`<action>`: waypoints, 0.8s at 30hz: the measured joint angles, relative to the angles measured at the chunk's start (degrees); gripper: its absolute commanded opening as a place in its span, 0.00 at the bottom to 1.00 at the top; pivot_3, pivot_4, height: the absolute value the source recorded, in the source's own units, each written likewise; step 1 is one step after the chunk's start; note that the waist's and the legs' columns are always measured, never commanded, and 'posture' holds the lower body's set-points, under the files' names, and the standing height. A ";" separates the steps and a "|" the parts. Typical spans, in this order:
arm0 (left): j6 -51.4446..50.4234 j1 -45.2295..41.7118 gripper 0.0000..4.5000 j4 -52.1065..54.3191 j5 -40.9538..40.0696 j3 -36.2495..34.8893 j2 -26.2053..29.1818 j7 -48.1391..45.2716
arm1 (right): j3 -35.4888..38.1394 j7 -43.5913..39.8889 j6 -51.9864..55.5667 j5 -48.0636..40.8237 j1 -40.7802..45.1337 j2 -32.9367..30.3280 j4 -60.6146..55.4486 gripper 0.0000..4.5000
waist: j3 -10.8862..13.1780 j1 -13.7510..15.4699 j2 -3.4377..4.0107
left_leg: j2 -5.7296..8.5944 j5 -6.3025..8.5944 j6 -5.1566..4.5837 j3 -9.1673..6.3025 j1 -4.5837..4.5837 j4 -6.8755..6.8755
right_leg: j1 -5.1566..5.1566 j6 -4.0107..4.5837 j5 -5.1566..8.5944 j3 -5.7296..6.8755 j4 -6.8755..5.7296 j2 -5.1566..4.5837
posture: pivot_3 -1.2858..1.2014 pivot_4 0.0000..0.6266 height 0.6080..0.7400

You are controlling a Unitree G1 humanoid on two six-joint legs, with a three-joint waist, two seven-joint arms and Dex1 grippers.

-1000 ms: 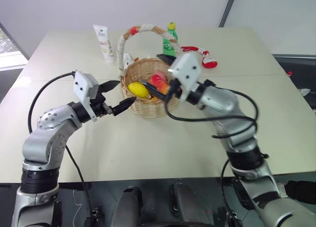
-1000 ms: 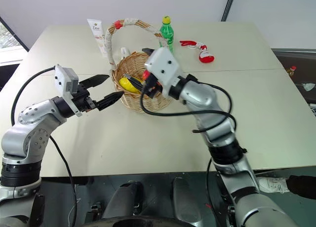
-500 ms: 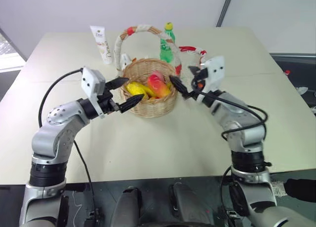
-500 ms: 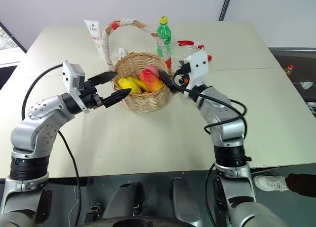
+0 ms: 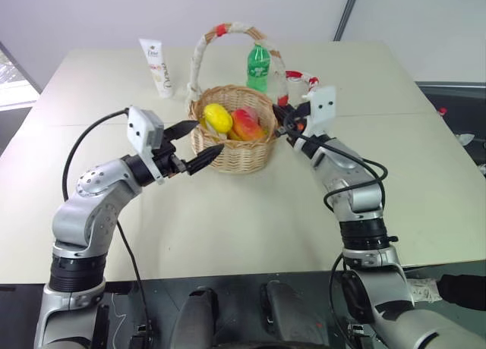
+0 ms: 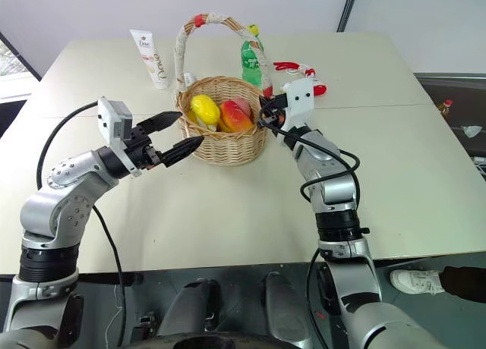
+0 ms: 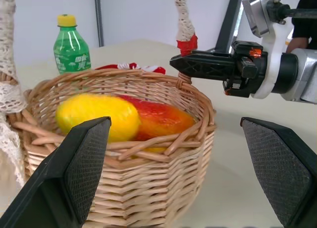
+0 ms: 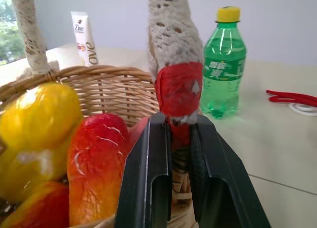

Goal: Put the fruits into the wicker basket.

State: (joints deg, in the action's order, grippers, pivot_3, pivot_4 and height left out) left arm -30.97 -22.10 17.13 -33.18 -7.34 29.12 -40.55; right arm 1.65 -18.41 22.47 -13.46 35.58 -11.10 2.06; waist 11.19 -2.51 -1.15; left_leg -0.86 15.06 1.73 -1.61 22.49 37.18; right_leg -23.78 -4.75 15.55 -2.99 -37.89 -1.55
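A: Wicker basket (image 5: 237,140) near the middle of the table (image 5: 250,212), upright, handle arching above it, wrapped in white cloth with red patches.

B: Fruits inside?

A: Yes. Yellow lemon (image 5: 218,117) on top toward the robot's left, red-orange mango (image 5: 246,124) beside it, touching. More yellow and pinkish fruit tucked beneath; hard to tell apart.

B: Right gripper (image 8: 179,153)?

A: At the basket's right rim, black fingers (image 8: 148,178) pressed in on the base of the handle, just under the red patch. Clamped on the handle post, seen plainly in the right wrist view.

B: Left gripper (image 5: 194,144)?

A: Jaws spread wide, empty. Fingertips just at the basket's left wall, one near the rim, one lower beside the weave. Contact impossible to judge.

B: Anything else on the table?

A: Green bottle (image 5: 259,64) with yellow cap standing behind the basket. White tube (image 5: 158,67) upright, farther to the left. Red-and-white toy (image 5: 302,79) lying behind the right gripper, near the bottle.

B: Fruit outside the basket?

A: None seen on the tabletop.
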 measured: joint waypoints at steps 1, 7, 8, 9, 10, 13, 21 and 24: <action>0.01 -0.08 1.00 -0.02 0.00 0.06 -0.09 -0.04 | 0.01 0.02 0.02 0.33 -0.58 -0.91 -1.06 0.01 | 0.00 0.03 0.00 | 0.01 0.00 0.00 0.00 0.02 0.00 | -0.01 0.00 0.00 0.00 0.00 -0.01 | 0.52 0.24 1.00; 0.22 -0.85 1.00 -0.43 0.01 1.35 -0.62 -0.67 | 9.49 3.13 0.85 1.34 -5.41 -11.15 -8.53 0.01 | 0.00 1.25 0.00 | 0.09 0.00 0.00 -0.01 0.14 0.01 | -0.01 -0.02 -0.01 0.00 0.16 -0.09 | 0.52 0.24 1.00; 0.29 -0.88 1.00 -0.60 0.01 1.51 -0.63 -0.85 | 11.19 3.63 0.85 1.43 -6.14 -12.40 -8.86 0.01 | 0.00 1.40 0.00 | 0.09 0.00 0.00 0.00 0.14 0.00 | 0.00 -0.01 0.00 0.00 0.17 -0.06 | 0.52 0.24 1.00; 0.35 -1.15 1.00 -1.15 0.02 1.81 -0.72 -1.11 | 13.39 4.47 0.89 1.49 -6.98 -13.58 -8.89 0.01 | 0.00 1.45 0.00 | 0.13 0.00 -0.01 0.02 0.14 -0.01 | 0.00 -0.01 0.00 0.00 0.19 -0.03 | 0.52 0.24 1.00; 0.41 -1.52 1.00 -1.80 0.05 2.18 -1.06 -1.41 | 15.68 5.52 0.98 1.52 -7.89 -14.82 -8.59 0.01 | 0.00 1.47 0.01 | 0.13 0.00 -0.01 0.04 0.13 -0.01 | 0.00 -0.01 0.00 0.00 0.19 -0.01 | 0.52 0.24 1.00; 0.67 -3.37 1.00 -3.78 0.17 3.46 -1.79 -2.32 | 21.76 9.44 1.08 1.57 -8.39 -16.26 -4.83 0.01 | 0.01 1.33 0.01 | 0.12 0.00 -0.01 0.13 0.09 -0.01 | 0.00 -0.01 0.00 -0.02 0.19 0.02 | 0.52 0.24 1.00; 1.81 -6.49 1.00 -6.05 0.45 5.16 -3.57 -3.28 | 26.82 13.38 -3.27 1.99 -8.44 -17.20 4.93 0.22 | 0.02 0.13 0.06 | 0.07 0.00 -0.01 0.33 0.02 -0.05 | 0.01 -0.01 0.00 -0.12 0.17 0.09 | 0.52 0.24 1.00; 2.35 -6.80 1.00 -6.89 0.70 5.72 -3.58 -3.30 | 26.94 13.47 -3.23 1.95 -10.26 -17.79 2.30 0.49 | 0.02 0.11 0.06 | 0.07 0.00 -0.01 0.30 0.02 -0.04 | 0.02 -0.02 0.00 -0.11 0.16 0.09 | 0.52 0.24 1.00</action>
State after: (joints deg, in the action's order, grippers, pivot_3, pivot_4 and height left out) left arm -28.62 -28.90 10.24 -32.48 -1.62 25.54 -43.84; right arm 28.58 -4.93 19.24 -11.52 25.32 -28.90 4.36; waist 11.21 -2.40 -1.08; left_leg -0.79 15.06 1.72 -1.30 22.52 37.14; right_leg -23.76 -4.77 15.55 -3.11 -37.73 -1.45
